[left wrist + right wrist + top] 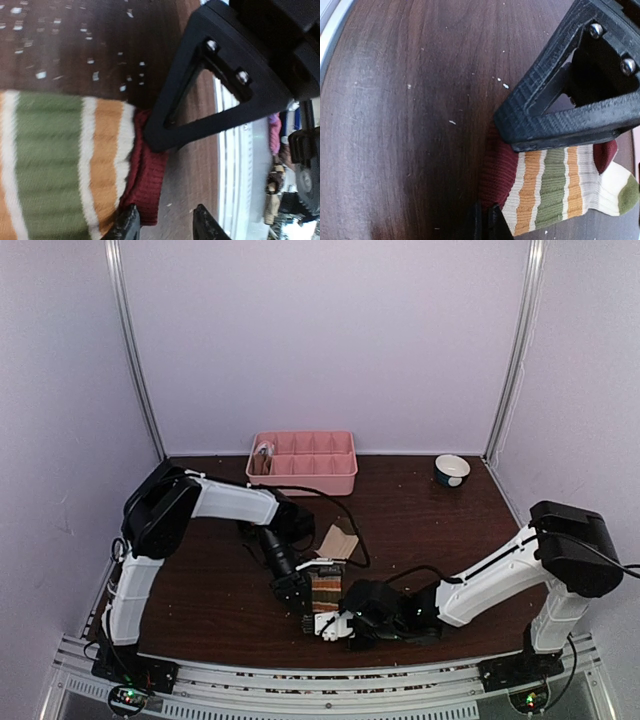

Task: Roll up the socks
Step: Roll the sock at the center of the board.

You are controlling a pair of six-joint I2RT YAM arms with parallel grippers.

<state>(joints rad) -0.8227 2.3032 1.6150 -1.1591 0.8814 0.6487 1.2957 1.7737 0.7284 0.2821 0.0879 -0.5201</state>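
A striped sock [326, 590] lies flat on the dark table between both grippers, in cream, orange and green bands with a dark red cuff [147, 182] and an olive toe [628, 193]. My left gripper [165, 226] is open just off the cuff's end, its left finger against the red edge and bare table between the jaws. My right gripper [487, 225] is shut, its tips pinching the corner of the red cuff [500, 170]. Each wrist view shows the other gripper's black finger resting over the sock. The sock's foot end lies just behind.
A pink compartment tray [335, 480] stands at the back centre, with something small in its left end. A small white bowl [452, 470] sits at the back right. The table's front rail [235, 165] runs close beside the sock's cuff end. Pale crumbs dot the wood.
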